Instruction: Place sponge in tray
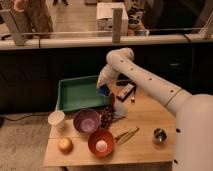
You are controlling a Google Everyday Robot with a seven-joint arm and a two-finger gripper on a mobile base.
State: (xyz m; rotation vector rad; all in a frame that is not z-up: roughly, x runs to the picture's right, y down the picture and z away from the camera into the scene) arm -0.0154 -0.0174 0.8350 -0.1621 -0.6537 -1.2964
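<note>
Gripper [104,89] was at the right rim of the green tray [75,95], over the tray's right end, and the jaws were closed on a blue sponge [103,92]. The sponge was held above the tray's right wall, not resting on the floor. The white arm [145,80] ran from the lower right, up and across the bench [150,115] to the tray.

The tray sat at the rear left corner of the bench, with its back rim along the rear edge and its left wall near the left edge. The tray floor was bare from the middle to the left, with open room there.

Just in front of the tray stood a white cup [56,119] and a purple bowl [86,121], and a dark lumpy item [107,116] was beside the bowl. A grey-blue scrap [119,112] lay just right of that. A dark flat box [125,92] lay right of the gripper, close under the arm.

The front row was near the front edge: an orange fruit [64,145], then a red bowl [101,142] with something pale inside. A yellow-green long item [127,134] was right of the red bowl, and a metal cup [159,135] stood further right, under the arm. The bench middle right was mostly bare wood. A dark wall stood behind the bench.
</note>
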